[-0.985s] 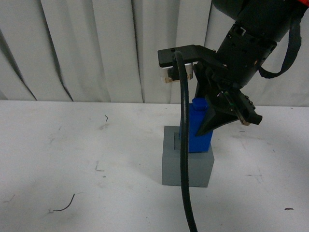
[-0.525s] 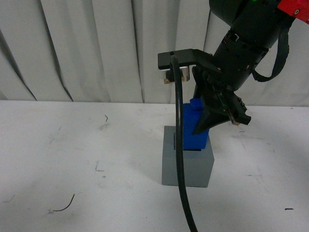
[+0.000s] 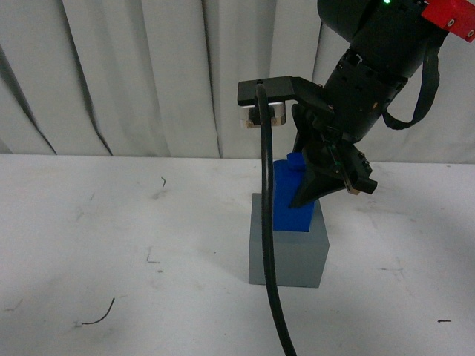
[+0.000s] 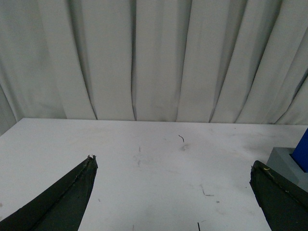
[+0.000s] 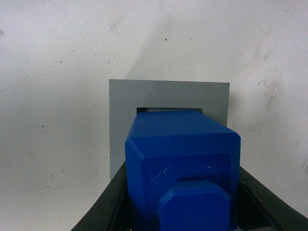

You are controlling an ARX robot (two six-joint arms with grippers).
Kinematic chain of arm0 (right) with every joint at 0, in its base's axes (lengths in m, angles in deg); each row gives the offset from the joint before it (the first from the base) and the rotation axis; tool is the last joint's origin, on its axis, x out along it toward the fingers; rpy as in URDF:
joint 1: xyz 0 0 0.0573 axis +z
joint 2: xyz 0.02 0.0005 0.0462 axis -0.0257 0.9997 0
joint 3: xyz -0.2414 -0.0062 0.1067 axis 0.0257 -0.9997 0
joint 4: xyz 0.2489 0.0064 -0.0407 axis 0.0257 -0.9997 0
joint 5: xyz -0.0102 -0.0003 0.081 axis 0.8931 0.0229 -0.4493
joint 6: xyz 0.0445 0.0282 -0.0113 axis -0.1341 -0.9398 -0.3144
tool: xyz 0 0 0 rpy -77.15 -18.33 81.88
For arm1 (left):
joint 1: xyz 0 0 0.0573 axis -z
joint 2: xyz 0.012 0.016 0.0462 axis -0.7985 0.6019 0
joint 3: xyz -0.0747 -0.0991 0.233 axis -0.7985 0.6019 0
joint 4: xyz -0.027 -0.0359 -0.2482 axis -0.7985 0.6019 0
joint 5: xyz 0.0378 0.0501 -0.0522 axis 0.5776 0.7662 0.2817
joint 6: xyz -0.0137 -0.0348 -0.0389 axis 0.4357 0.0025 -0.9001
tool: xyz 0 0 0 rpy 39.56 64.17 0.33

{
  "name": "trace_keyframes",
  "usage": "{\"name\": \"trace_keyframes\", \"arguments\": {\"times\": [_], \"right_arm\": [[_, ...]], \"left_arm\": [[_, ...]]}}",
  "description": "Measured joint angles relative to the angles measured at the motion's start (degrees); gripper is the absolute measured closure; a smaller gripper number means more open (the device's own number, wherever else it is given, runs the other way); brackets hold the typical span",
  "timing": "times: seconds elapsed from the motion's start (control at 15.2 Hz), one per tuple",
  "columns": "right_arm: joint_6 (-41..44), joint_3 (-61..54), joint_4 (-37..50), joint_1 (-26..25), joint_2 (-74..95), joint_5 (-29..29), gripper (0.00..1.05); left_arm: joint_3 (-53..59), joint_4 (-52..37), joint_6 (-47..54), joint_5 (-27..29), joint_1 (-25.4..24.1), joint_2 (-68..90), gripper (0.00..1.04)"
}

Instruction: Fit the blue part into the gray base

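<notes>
Over the gray base (image 3: pixel 288 259), right tool (image 3: pixel 326 193) clamps the blue part (image 3: pixel 286 202) — recess edge visible.

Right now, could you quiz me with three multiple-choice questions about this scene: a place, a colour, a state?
1. Where is the blue part? A flat on the table; B above the gray base; C behind the curtain.
2. The base's colour? A red; B gray; C green.
3. The left gripper is: A open; B shut on the part; C shut empty.
B: the right gripper holds it over the recess. B: front view shows gray. A: its fingers stand wide apart.
</notes>
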State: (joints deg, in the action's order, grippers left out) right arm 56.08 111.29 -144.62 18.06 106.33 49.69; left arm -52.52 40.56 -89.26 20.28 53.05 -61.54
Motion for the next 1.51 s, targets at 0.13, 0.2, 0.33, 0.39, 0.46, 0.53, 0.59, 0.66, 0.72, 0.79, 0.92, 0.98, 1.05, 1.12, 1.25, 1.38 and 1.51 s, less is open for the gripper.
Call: {"name": "trace_keyframes", "arguments": {"times": [0.13, 0.2, 0.33, 0.39, 0.46, 0.53, 0.59, 0.66, 0.72, 0.79, 0.92, 0.98, 1.05, 1.12, 1.25, 1.38, 1.51], "right_arm": [[-0.4, -0.2, 0.3, 0.0, 0.0, 0.2, 0.58], [-0.6, -0.6, 0.7, 0.1, 0.1, 0.5, 0.58], [-1.0, -0.9, 1.2, 0.5, 0.8, 1.1, 0.58], [-1.2, -1.2, 1.6, 0.5, 0.9, 1.1, 0.58], [-1.2, -1.3, 1.8, 0.5, 0.9, 1.1, 0.57], [-1.2, -1.6, 1.8, 0.5, 0.9, 1.0, 0.45], [-1.2, -2.1, 1.8, 0.5, 0.9, 0.7, 0.32], [-1.2, -2.1, 2.0, 0.5, 0.9, 0.2, 0.18], [-1.2, -2.2, 2.8, 0.3, 0.9, -0.3, 0.04], [-1.2, -2.8, 3.6, -0.2, 0.5, -0.9, 0.07], [0.3, -6.9, 6.7, -5.0, -2.5, -4.2, 0.06], [2.0, -8.0, 7.5, -11.1, -4.7, -6.8, 0.06], [3.2, -7.8, 7.7, -17.9, -6.9, -8.8, 0.06], [3.5, -7.3, 6.6, -20.6, -8.1, -9.9, 0.06], [4.8, -5.7, 4.2, -20.4, -10.3, -14.5, 0.06], [6.6, -3.9, 1.3, -19.5, -13.3, -19.2, 0.06], [7.6, -4.1, 2.4, -19.5, -17.5, -23.4, 0.06]], "left_arm": [[0.0, 0.0, 0.0, 0.0, 0.0, 0.0, 0.07], [0.0, 0.0, 0.0, 0.0, 0.0, 0.0, 0.07], [0.0, 0.0, 0.0, 0.0, 0.0, 0.0, 0.07], [0.0, 0.0, 0.0, 0.0, 0.0, 0.0, 0.07], [0.0, 0.0, 0.0, 0.0, 0.0, 0.0, 0.07], [0.0, 0.0, 0.0, 0.0, 0.0, 0.0, 0.07], [0.0, 0.0, 0.0, 0.0, 0.0, 0.0, 0.07], [0.0, 0.0, 0.0, 0.0, 0.0, 0.0, 0.07], [0.0, 0.0, 0.0, 0.0, 0.0, 0.0, 0.07], [0.0, 0.0, 0.0, 0.0, 0.0, 0.0, 0.07], [0.0, 0.0, 0.0, 0.0, 0.0, 0.0, 0.07], [0.0, 0.0, 0.0, 0.0, 0.0, 0.0, 0.07], [0.0, 0.0, 0.0, 0.0, 0.0, 0.0, 0.07], [0.0, 0.0, 0.0, 0.0, 0.0, 0.0, 0.07], [0.0, 0.0, 0.0, -0.1, 0.0, 0.0, 0.07], [0.0, 0.0, 0.0, 0.0, 0.0, 0.0, 0.07], [0.0, 0.0, 0.0, 0.0, 0.0, 0.0, 0.07]]}}
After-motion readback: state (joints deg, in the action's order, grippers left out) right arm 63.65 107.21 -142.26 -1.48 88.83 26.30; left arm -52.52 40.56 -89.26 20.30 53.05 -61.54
